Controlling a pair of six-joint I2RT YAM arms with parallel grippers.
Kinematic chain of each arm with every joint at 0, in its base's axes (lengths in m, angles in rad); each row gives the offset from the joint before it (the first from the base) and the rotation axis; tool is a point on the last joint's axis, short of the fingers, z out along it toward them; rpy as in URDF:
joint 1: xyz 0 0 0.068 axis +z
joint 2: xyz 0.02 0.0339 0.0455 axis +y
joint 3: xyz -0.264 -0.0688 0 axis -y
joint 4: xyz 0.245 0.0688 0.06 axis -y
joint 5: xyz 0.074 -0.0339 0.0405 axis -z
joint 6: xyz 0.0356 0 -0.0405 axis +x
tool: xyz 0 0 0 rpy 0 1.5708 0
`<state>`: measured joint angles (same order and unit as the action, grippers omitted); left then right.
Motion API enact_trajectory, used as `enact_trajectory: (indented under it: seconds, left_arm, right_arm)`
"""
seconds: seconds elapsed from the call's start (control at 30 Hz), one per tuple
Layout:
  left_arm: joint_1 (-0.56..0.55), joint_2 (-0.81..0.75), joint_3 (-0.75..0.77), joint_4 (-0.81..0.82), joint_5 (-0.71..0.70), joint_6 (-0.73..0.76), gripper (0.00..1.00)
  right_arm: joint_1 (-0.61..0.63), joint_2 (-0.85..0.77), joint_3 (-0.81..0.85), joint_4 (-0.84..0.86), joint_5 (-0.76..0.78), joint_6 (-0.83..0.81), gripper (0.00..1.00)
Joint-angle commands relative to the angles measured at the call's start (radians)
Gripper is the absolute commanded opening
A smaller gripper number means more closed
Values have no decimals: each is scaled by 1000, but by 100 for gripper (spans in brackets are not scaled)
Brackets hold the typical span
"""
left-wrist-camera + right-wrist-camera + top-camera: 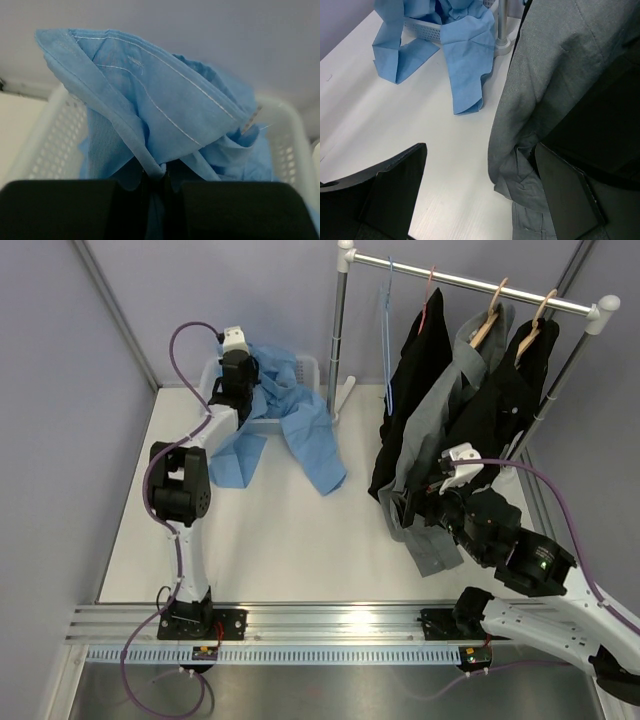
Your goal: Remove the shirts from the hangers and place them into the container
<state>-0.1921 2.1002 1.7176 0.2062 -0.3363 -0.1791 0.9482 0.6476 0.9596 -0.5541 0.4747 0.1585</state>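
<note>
Pinched shut on the blue shirt (300, 430) over the basket (312, 362) at 11 o'clock, the left end effector (156, 182) should let go only over the middle, because parts hang out onto the worktop (270, 540); the right end effector (480, 192) is wide open.

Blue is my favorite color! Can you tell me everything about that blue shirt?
The light blue shirt looks like thin woven cloth with pale stitch lines along its seams. It is on no hanger, crumpled and bunched up. Part of it sits in the white basket, while two long parts spill over the rim and lie on the white table. The left gripper is shut on a fold of it.
</note>
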Motion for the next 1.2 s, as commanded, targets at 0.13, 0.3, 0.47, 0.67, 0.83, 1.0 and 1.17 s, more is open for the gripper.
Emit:
enact_trajectory:
  seconds: [0.13,0.3,0.47,0.67,0.83,1.0,1.17]
  left_arm:
    - [2,157,218,-261,5,-63,0]
    - [14,230,293,-376,14,-92,6]
    - [39,210,277,-419,65,-144,33]
    - [46,2,254,-418,134,-174,76]
    - [42,-198,214,-418,163,-189,98]
    - [42,-408,16,-418,120,-220,99]
    - [42,-661,-396,-407,33,-351,99]
  right_arm:
    - [8,46,-10,60,15,-28,99]
    - [6,37,-24,65,18,-20,99]
    - [8,37,-22,63,8,-13,99]
    - [8,3,-36,71,4,4,99]
    - [8,-20,-42,62,-10,30,99]
    - [7,-68,-48,33,-30,56,99]
    - [8,-129,-62,22,-22,50,100]
